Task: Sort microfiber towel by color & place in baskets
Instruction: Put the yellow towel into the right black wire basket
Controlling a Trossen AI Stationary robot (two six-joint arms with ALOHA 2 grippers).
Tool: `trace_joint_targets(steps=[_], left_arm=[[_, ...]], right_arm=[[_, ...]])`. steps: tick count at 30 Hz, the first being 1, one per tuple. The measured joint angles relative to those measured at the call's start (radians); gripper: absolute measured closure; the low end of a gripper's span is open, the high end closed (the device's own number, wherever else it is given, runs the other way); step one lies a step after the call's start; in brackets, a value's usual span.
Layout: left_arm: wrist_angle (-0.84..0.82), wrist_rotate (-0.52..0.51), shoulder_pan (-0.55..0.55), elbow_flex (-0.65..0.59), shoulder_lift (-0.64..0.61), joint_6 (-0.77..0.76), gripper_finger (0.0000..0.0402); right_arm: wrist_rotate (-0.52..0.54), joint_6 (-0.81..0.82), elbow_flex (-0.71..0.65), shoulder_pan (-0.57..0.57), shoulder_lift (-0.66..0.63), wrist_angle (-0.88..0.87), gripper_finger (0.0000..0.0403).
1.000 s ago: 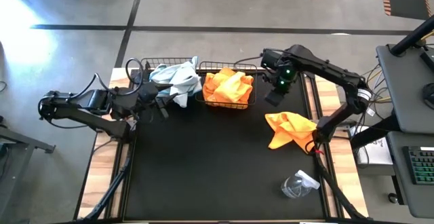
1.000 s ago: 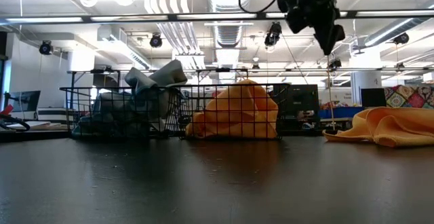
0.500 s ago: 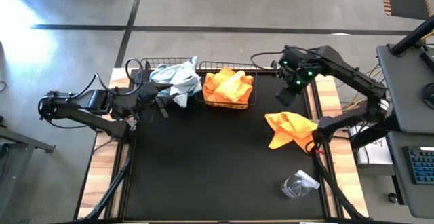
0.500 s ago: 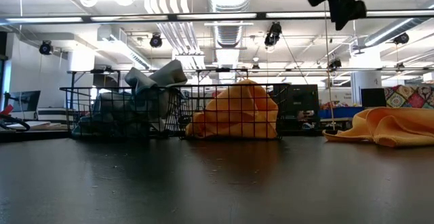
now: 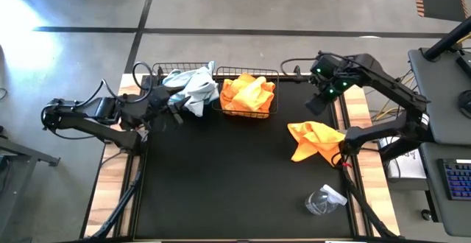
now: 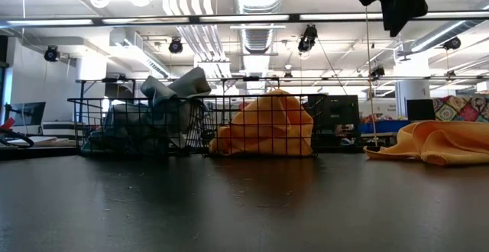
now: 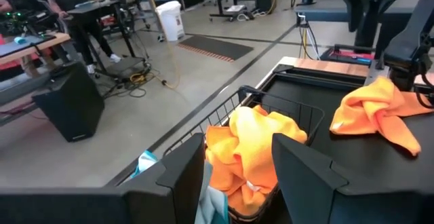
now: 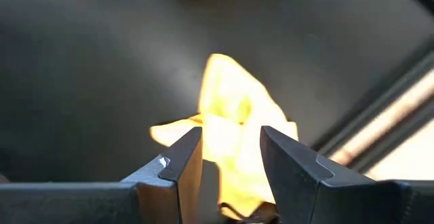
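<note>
Two black wire baskets stand side by side at the table's far edge. The left basket point(image 5: 158, 77) holds pale blue-grey towels point(image 5: 188, 87), one hanging over its near wall. The right basket point(image 5: 274, 110) is heaped with orange towels point(image 5: 249, 94) point(image 7: 252, 146). One loose orange towel point(image 5: 315, 140) point(image 6: 435, 141) lies crumpled on the black mat near the right edge. My right gripper point(image 5: 316, 103) point(image 8: 230, 157) hangs open, high above the mat just beyond that towel. My left gripper point(image 5: 173, 112) point(image 7: 237, 163) waits open beside the left basket.
A clear plastic spray bottle point(image 5: 324, 199) lies on the mat near the right near corner. The mat's middle and near left point(image 5: 213, 177) are bare. Wooden table rails run along both sides point(image 5: 357, 103).
My right gripper has swung from beside the orange basket toward the table's right edge and risen a little, staying open. It now hangs near the loose orange towel. The towels and baskets have not moved.
</note>
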Motion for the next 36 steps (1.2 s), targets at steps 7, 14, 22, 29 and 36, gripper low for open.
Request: trace_joint_targets(steps=[7, 14, 22, 29, 36], left_arm=[[0.005, 0.0, 0.0, 0.0, -0.012, 0.0, 0.0243], [0.022, -0.016, 0.0, 0.0, -0.028, 0.049, 0.0243], [0.066, -0.018, 0.0, 0.0, -0.043, 0.119, 0.0243], [0.071, -0.018, 0.0, 0.0, -0.054, 0.134, 0.0243], [0.073, -0.018, 0.0, 0.0, -0.055, 0.134, 0.0243]], right_arm=[[0.011, -0.017, -0.117, 0.0, -0.029, 0.0, 0.0261], [0.013, -0.017, -0.293, 0.0, -0.044, 0.0, 0.0261], [0.012, -0.008, -0.481, 0.0, -0.045, 0.005, 0.0261], [-0.011, -0.006, -0.592, 0.0, -0.044, 0.114, 0.0261], [-0.084, -0.006, -0.666, 0.0, -0.042, 0.271, 0.0261]])
